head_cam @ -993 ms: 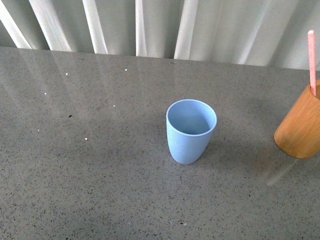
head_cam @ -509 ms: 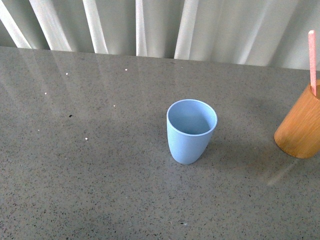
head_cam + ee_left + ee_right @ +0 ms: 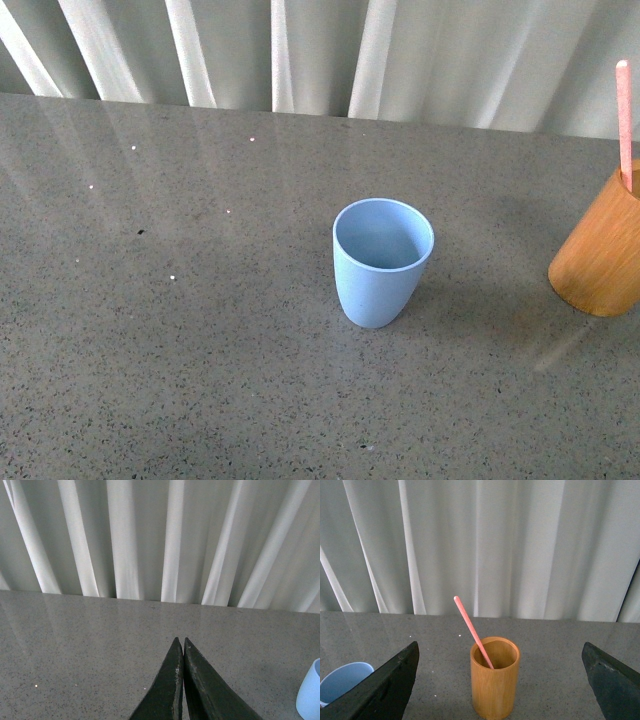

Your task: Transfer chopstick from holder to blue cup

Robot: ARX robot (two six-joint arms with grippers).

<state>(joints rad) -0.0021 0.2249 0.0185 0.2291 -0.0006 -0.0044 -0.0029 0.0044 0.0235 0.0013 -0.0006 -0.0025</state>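
The chopstick [image 3: 472, 630] stands in the holder [image 3: 494, 685] at the right edge of the front view, its long axis near upright, slightly leaning. The right hand [image 3: 499, 646], spread wide apart, faces it directly, so it is nearer; the left hand [image 3: 182, 642] is pressed together, empty.

Colours on the tabletop [image 3: 180, 360]
The blue cup [image 3: 383, 262] is light blue, the holder [image 3: 600, 258] orange-brown, the chopstick [image 3: 624, 120] pink. The tabletop is grey with tiny specks. The curtain [image 3: 300, 50] is white with grey folds. The left claw [image 3: 181, 642] is black.
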